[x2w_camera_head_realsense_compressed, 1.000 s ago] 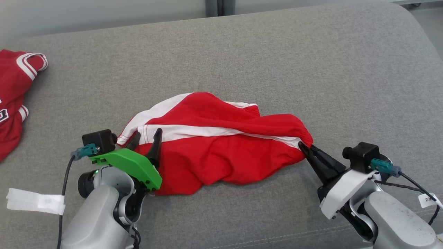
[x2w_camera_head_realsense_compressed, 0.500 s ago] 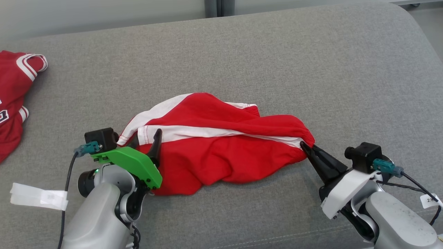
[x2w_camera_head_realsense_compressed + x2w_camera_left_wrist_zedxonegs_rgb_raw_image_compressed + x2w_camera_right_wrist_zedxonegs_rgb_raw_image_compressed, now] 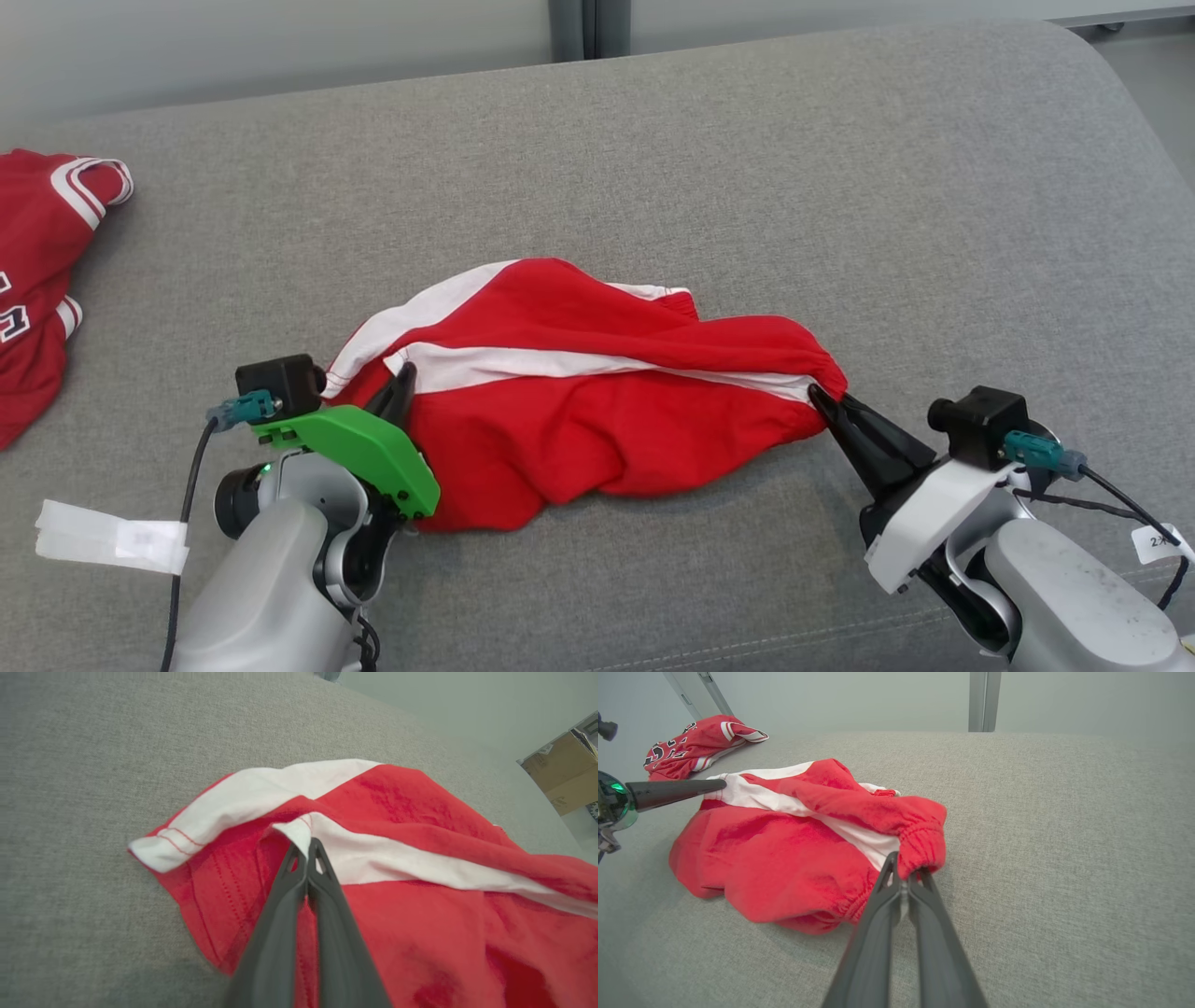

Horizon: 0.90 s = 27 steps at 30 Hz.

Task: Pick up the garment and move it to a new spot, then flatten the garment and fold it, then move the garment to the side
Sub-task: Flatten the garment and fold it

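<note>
Gripping garment [image 3: 579, 420] | left claw [image 3: 403, 375]: left end | right claw [image 3: 818, 394]: right end

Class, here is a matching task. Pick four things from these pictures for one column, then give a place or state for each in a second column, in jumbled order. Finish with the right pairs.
Column A
1. left gripper
2. right gripper
3. jersey
4. garment

Column B
a. crumpled in the middle of the grey cushion
b. shut on the gathered red elastic edge
c. lying apart at the cushion's left edge
d. shut on the end of a white stripe

Pairs: 1-d, 2-b, 3-c, 4-a
</note>
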Available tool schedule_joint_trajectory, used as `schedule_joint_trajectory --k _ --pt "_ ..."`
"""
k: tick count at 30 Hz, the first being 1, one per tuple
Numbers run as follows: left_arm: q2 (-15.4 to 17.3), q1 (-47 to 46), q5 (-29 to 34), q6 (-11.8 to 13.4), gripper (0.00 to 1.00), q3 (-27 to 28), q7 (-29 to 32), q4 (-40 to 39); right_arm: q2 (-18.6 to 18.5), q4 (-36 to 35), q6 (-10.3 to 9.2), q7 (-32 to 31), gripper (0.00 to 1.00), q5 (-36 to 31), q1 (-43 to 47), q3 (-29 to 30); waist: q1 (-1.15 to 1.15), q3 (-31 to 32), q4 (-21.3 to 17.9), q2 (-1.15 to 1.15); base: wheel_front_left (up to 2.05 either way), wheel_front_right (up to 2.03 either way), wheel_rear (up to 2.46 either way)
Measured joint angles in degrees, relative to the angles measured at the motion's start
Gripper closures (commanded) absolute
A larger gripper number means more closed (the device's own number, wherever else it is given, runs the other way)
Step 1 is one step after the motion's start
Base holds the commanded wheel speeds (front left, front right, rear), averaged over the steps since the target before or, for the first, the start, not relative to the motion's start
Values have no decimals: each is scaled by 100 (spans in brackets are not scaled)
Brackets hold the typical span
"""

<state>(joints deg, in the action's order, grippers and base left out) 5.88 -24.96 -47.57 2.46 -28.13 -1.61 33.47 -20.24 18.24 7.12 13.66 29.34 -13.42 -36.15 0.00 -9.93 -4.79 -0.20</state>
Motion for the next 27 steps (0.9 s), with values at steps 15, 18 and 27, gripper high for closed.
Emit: schedule_joint_trajectory --k 15,18,27 --pt "-215 3 -708 -709 100 983 -1290 -1098 -98 -1354 0 55 100 717 -328 713 0 199 28 0 0 0 0" --pt "-227 4 -845 -804 100 1214 -1329 -1553 -266 -1827 0 68 100 771 -474 979 0 282 59 0 0 0 0" --pt "-21 -24 -764 -893 100 1935 -1330 -3890 -414 -4127 1 94 100 1159 -927 1825 0 559 30 0 0 0 0"
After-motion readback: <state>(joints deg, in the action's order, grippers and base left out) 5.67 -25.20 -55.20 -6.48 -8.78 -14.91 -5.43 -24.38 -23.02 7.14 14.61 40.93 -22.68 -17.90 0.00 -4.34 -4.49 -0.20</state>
